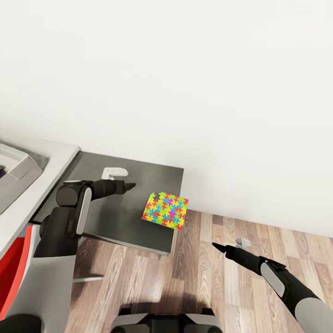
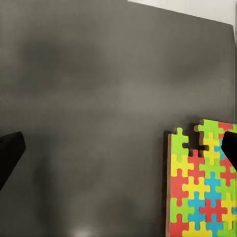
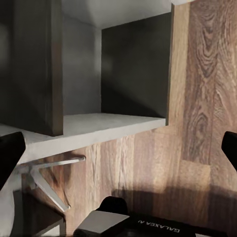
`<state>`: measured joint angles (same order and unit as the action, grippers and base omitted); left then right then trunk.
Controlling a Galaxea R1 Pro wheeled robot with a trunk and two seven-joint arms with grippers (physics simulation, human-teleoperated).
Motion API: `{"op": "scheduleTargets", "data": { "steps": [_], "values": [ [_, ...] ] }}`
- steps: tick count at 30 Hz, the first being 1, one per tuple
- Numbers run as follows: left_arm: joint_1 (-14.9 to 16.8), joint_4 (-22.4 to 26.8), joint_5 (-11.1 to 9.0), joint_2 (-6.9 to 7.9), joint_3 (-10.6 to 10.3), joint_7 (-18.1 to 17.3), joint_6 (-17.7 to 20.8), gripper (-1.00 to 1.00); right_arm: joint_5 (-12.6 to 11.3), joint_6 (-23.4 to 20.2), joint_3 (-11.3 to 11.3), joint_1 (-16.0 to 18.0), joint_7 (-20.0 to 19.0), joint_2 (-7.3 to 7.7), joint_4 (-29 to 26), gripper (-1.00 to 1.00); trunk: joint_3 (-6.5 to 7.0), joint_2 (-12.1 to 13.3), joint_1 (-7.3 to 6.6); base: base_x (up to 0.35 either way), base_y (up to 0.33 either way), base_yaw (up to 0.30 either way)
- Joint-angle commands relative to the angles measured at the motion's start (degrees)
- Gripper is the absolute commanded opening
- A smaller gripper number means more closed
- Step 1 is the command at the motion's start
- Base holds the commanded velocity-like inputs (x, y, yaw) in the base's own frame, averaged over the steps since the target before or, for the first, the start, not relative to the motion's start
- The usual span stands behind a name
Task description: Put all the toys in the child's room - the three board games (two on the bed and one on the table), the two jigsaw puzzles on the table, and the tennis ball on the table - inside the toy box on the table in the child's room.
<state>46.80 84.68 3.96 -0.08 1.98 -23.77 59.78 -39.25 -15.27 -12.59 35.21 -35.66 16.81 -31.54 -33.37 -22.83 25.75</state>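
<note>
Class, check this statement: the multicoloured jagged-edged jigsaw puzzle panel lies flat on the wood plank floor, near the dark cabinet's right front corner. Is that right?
Not quite. The head view shows the multicoloured jagged-edged jigsaw puzzle panel lying flat on the dark grey cabinet top near its right front corner, not on the wood plank floor.

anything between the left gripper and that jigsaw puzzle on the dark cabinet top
Nothing visible. The left gripper hovers over bare dark cabinet top, with the jigsaw puzzle lying flat near the cabinet's front corner and open surface between them.
</note>
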Motion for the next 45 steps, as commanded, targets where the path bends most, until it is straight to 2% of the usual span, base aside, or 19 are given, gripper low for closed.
{"op": "scheduleTargets", "data": {
  "steps": [1, 5, 8, 12, 18, 19, 25, 38, 45],
  "values": [
    [0.0, 0.0, 0.4, -0.01, 0.1, -0.5, 0.2, 1.00, -0.6, -0.6, -0.2, 0.0, -0.7, 0.21, 0.0, 1.00, 0.02, -0.1, 0.04, 0.000, 0.000, 0.000],
    [0.0, 0.0, 0.3, -0.01, 0.2, -0.5, 0.2, 1.00, -0.7, -1.3, 0.7, 0.0, -4.5, 0.72, 0.0, 1.00, 0.40, -0.1, 0.04, 0.000, 0.000, 0.000],
    [0.0, 0.0, 0.3, 0.00, 0.2, -0.6, 0.2, 1.00, -0.7, -1.5, 2.4, 0.0, -6.9, 0.99, 0.1, 1.00, 0.69, -0.1, 0.04, 0.000, 0.000, 0.000],
    [0.0, 0.0, 0.2, 0.00, 0.3, -0.6, 0.2, 1.00, -0.7, -2.3, 6.3, 0.0, -12.7, 1.40, 0.1, 1.00, 1.07, -0.1, 0.04, 0.000, 0.000, 0.000],
    [0.0, 0.0, 0.1, 0.00, 0.2, -0.6, 0.2, 1.00, -0.7, -5.4, 10.1, 0.0, -18.9, 2.13, 0.3, 1.00, 1.63, -0.1, 0.04, 0.000, 0.000, 0.000],
    [0.0, 0.0, 0.1, -0.04, 0.2, -0.6, 0.2, 1.00, -0.7, -6.2, 11.3, 0.0, -20.0, 2.21, 0.5, 1.00, 1.73, -0.1, 0.04, 0.000, 0.000, 0.000],
    [0.0, 0.0, 0.1, -0.04, 0.2, -0.6, 0.2, 1.00, -0.5, -7.0, 14.1, 0.0, -21.5, 2.41, 1.4, 1.00, 2.30, -0.1, 0.04, 0.000, 0.000, 0.000],
    [0.0, 0.0, 0.0, 0.08, 0.9, -0.6, 0.2, 1.00, 0.0, -5.9, 14.9, 0.0, -22.0, 2.26, 1.7, 1.00, 2.78, -0.1, 0.04, 0.000, 0.000, 0.000],
    [0.0, 0.0, 0.0, 0.01, 0.9, -0.6, 0.2, 1.00, 0.0, -3.0, 14.9, 0.0, -22.0, 2.07, 1.7, 1.00, 2.80, -0.1, 0.04, 0.000, 0.000, 0.000]
  ]
}}
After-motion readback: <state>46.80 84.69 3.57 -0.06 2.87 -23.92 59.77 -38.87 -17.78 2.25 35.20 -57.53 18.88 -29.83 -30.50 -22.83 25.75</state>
